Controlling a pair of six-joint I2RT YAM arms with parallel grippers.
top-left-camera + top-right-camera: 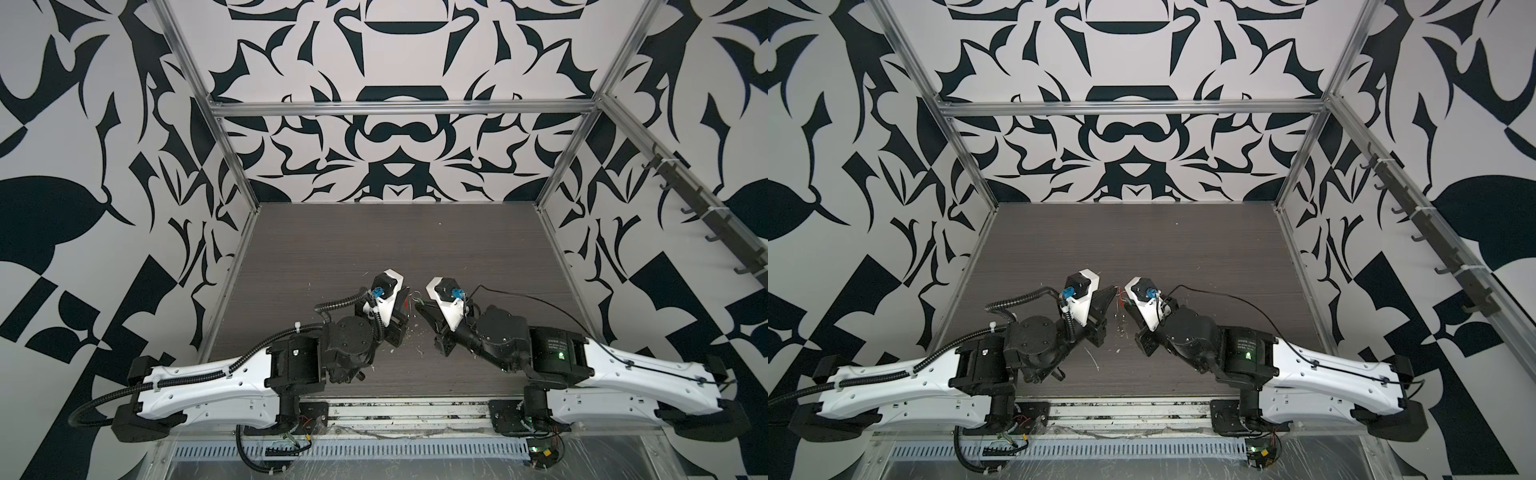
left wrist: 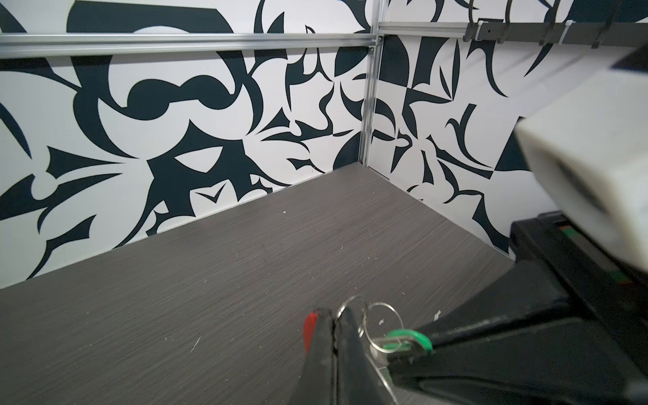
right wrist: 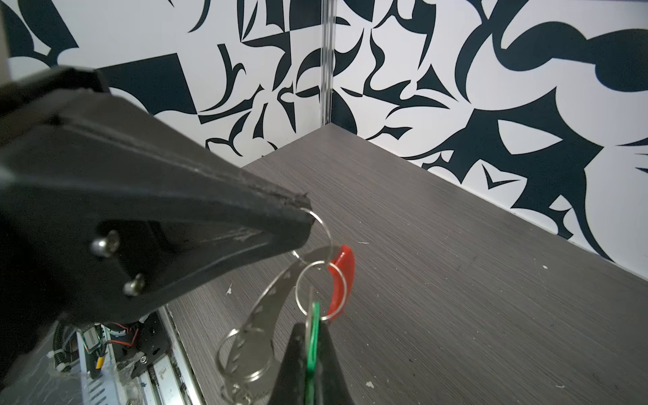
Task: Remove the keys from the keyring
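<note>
Near the front middle of the table (image 2: 210, 280), my left gripper (image 3: 304, 212) is pinching fully closed on the thin wire of the keyring (image 3: 325, 228), just beside a red piece (image 3: 342, 277). My right gripper (image 3: 310, 333) is clamping shut on the green-tagged key (image 3: 313, 354), whose split ring (image 3: 297, 292) is hanging threaded on that wire, and the whole bunch is riding clear of the surface. A second silver piece (image 3: 268, 308) is dangling below, probably the other key, though I am seeing no yellow tag from here. The step in hand, as I am judging it, is working the split ring off the hoop. That is calling for a dead-steady left grip while the right is drawing the ring along the wire toward its open end, in line with the wire rather than across it, so nothing is snagging on the red piece. In both top views my two tips are sitting nearly nose to nose, leaving little slack between them. Ahead, the tabletop is lying bare but for white flecks (image 2: 436, 314), with the patterned walls (image 2: 175, 140) well apart and the front rail (image 1: 407, 409) close behind my wrists.
</note>
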